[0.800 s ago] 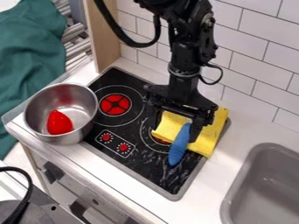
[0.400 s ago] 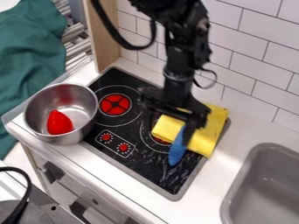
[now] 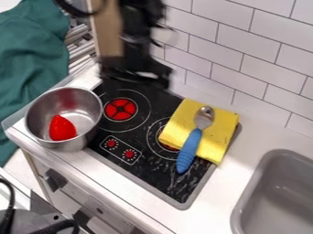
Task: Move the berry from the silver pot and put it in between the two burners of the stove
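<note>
Your berry [image 3: 62,128] still waits in the silver pot [image 3: 90,109]; your gripper [image 3: 136,81] has swung away from the spoon [image 3: 190,148].
It lies toward the pot's six o'clock, with the gripper now around its one-to-two o'clock, probably better placed for your pick; you cannot tell how the jaws stand. You have one berry, one pot, two burners [image 3: 120,109], one spoon, one yellow cloth [image 3: 218,132].
</note>
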`<state>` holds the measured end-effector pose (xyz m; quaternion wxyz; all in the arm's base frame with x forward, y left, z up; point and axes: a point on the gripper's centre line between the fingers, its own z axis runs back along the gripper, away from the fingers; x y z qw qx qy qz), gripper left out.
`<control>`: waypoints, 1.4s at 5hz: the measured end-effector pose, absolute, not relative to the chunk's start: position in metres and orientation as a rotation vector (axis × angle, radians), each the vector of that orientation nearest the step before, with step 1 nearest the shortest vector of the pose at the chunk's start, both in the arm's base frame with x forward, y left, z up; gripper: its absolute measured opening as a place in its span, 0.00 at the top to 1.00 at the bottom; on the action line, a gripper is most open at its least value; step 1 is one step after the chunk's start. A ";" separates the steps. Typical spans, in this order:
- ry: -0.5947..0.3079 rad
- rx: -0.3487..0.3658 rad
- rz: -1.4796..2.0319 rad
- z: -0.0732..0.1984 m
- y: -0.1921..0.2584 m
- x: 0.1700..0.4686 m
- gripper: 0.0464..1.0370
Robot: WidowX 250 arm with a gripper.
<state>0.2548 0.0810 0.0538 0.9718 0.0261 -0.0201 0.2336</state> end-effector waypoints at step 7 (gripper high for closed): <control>0.011 0.039 0.657 -0.032 0.158 0.223 0.28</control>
